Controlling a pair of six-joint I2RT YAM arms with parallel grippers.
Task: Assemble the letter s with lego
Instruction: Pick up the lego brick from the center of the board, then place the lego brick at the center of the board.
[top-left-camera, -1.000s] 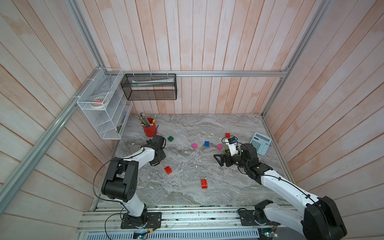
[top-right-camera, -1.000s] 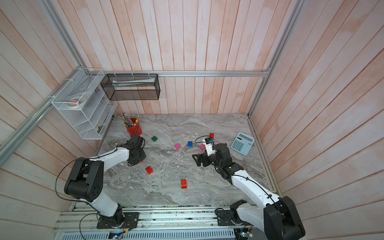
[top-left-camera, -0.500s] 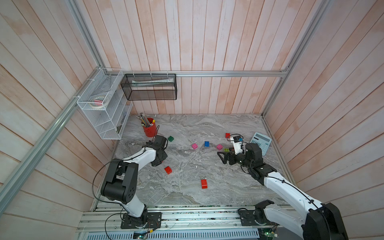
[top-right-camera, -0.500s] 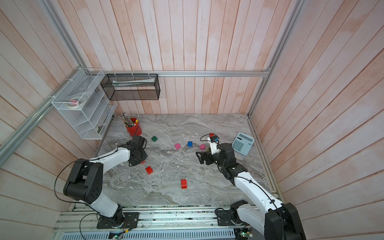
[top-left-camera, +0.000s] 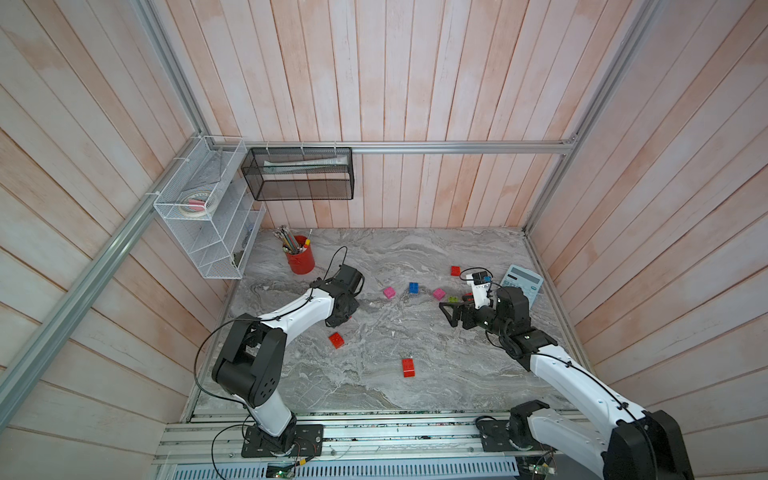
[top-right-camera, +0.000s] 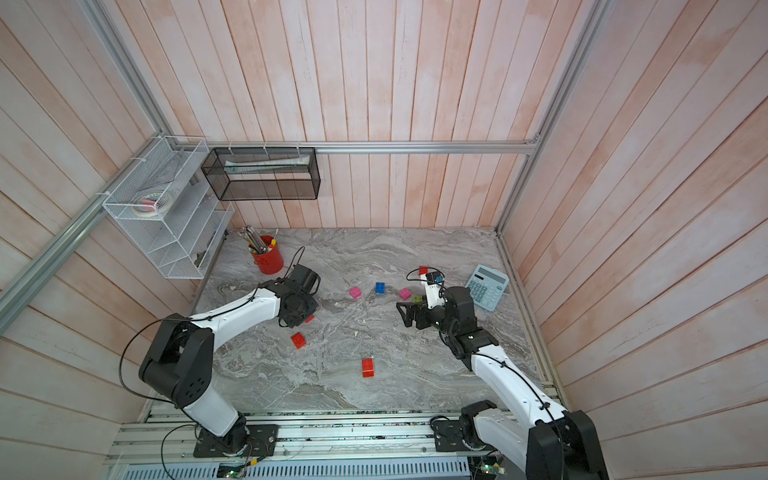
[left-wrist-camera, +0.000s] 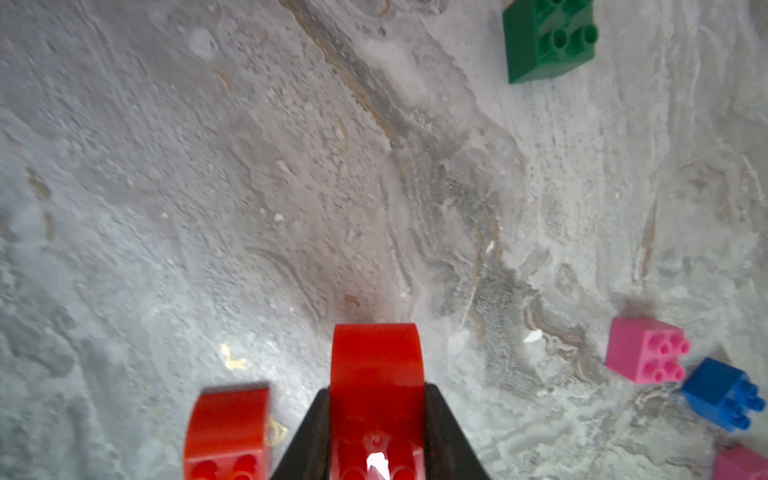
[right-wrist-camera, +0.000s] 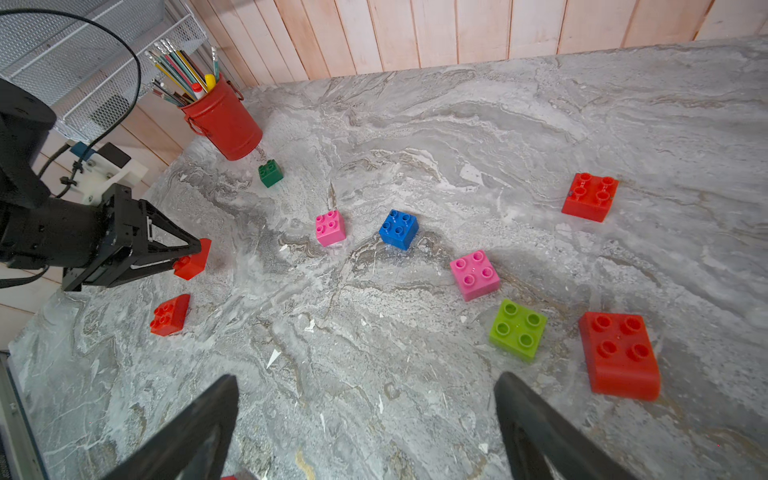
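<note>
free: table centre (top-left-camera: 390, 330) | obstacles: pencil cup (top-left-camera: 300, 261), calculator (top-left-camera: 521, 282), scattered lego (top-left-camera: 413, 287)

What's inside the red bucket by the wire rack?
Pencils and pens stand bunched in the red bucket, poking above its rim. Their lower ends and the bucket's floor are hidden by its wall.

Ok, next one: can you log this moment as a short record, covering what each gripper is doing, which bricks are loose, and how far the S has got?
left gripper: shut on a red brick, low over the table
right gripper: open, empty
loose lego: dark green brick, pink brick, blue brick, second pink brick, lime brick, four more red bricks, all lying apart
S shape: not started, no two bricks joined
also on table: red pencil cup, calculator
</note>
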